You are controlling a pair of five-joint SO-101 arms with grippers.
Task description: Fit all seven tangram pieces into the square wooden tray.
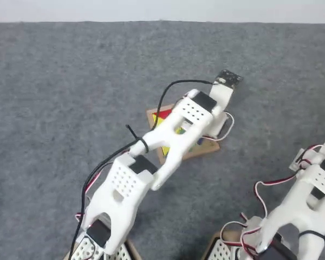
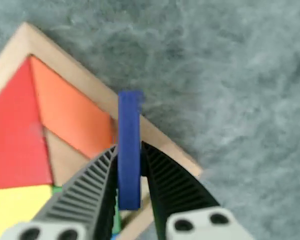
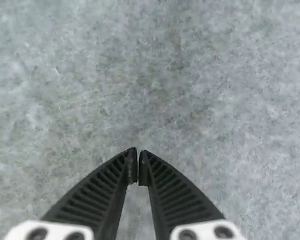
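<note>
Left wrist view: upright blue piece.

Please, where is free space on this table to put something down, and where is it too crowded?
Free: the grey mat beyond the wooden tray, and the strip between tray and right arm. Inside the tray, one bare wood patch borders the red piece and orange piece. Crowded: over the tray, where the left end effector holds the blue piece.
</note>
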